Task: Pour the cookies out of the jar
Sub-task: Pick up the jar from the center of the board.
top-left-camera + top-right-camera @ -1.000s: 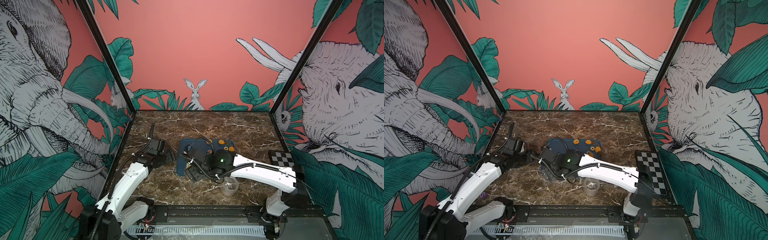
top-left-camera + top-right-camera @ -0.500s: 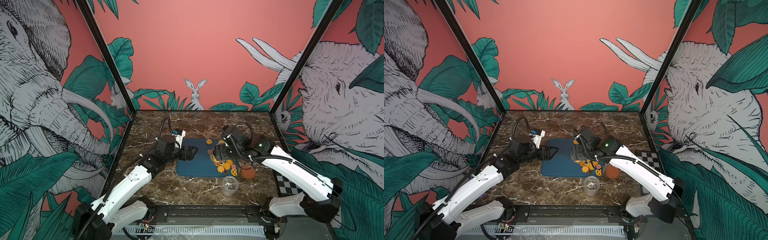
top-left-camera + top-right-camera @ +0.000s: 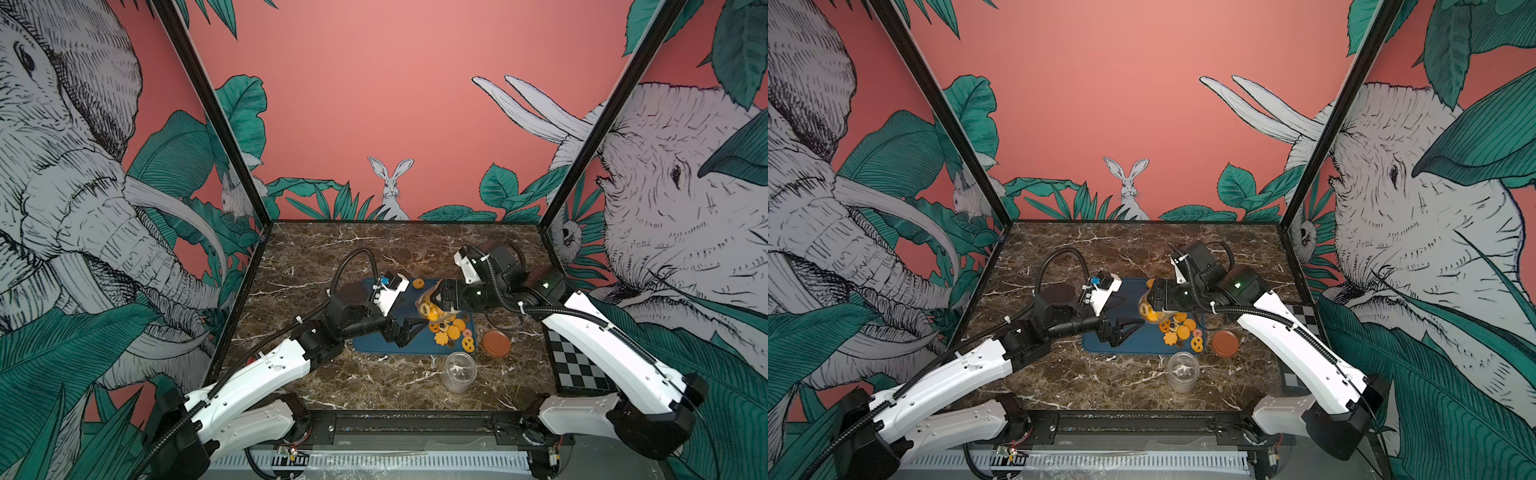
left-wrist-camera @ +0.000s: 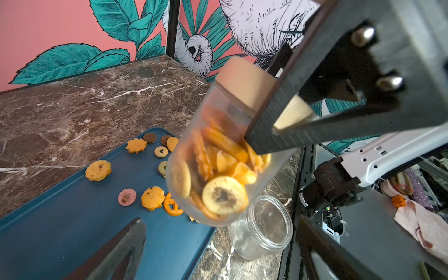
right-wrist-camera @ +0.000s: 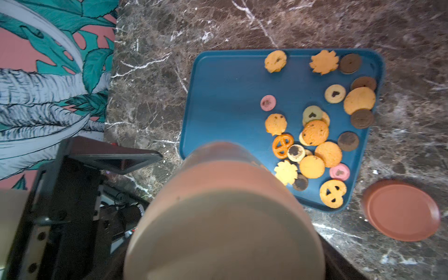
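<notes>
Orange-yellow cookies (image 4: pixel 223 194) pack the mouth of the jar (image 4: pixel 218 150), which hangs tilted, mouth downward, above the right part of the blue tray (image 3: pixel 419 345). The right gripper (image 3: pixel 438 300) is clamped around the jar's body. More cookies lie loose on the tray beneath it, mostly orange rounds and pretzels with a few brown and pink ones. A single one sits apart at the tray's far edge.

In both top views the gripper covers most of the jar, so only its mouth and a few biscuits show. The right wrist view is largely filled by the jar's tan closed end, which hides the mouth and everything inside. One black finger (image 5: pixel 109 158) shows beside it; the opposite one is out of sight. That view gives the sharpest look at the loose cookies. Only the left wrist view looks into the mouth, and the contents there are easy to make out.

The left gripper (image 3: pixel 406 328) hovers over the middle of the tray, jaws apart with nothing between them, pointing at the jar. Its tips are well clear of the tray.

Just off the tray's near right corner an empty glass jar (image 3: pixel 459 371) stands upright on the marble table (image 3: pixel 374 249). A brown lid (image 3: pixel 496 343) lies flat beside the tray's right edge.
</notes>
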{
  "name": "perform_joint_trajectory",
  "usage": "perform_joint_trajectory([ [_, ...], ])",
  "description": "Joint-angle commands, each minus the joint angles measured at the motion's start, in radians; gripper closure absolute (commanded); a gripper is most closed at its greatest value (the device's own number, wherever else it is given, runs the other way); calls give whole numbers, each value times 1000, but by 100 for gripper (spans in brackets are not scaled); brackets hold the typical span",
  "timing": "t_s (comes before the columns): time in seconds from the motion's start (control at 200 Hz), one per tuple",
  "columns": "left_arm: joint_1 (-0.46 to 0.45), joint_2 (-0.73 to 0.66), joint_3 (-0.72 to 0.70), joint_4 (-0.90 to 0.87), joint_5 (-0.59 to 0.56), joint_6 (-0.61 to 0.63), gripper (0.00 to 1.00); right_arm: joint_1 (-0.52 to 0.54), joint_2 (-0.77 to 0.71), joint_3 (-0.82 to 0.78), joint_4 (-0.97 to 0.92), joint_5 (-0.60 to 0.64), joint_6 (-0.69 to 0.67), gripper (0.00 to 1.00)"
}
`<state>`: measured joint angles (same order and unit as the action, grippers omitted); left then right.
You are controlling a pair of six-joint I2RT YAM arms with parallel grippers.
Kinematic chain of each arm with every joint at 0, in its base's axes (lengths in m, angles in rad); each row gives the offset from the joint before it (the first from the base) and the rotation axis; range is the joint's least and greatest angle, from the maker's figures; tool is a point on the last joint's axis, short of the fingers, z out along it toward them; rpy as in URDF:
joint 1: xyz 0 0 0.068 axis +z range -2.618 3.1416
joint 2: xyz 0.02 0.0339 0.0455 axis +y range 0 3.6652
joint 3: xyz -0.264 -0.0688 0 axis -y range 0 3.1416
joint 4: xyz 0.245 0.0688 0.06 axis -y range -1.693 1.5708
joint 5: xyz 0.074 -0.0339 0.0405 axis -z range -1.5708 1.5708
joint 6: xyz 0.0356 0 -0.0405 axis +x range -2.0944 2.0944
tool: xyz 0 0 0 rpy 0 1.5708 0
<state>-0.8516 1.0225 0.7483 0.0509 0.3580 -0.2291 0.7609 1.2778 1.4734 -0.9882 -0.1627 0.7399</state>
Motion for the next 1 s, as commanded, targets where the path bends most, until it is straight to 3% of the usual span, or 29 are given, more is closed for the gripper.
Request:
perform_joint_trajectory([
  [0.0, -6, -8, -33, 94, 33, 39, 1, -1, -18, 17, 129, -95, 17, 100],
  [0.495, -6, 11, -62, 168, 142, 42, 1, 1, 2, -58, 340, -319, 86, 100],
  [0.845, -6, -53, -106, 132, 157, 211, 1, 1, 18, -89, 425, -439, 99, 100],
  [0.995, -6, -53, -111, 126, 157, 208, 1, 1, 25, -116, 488, -473, 128, 100],
])
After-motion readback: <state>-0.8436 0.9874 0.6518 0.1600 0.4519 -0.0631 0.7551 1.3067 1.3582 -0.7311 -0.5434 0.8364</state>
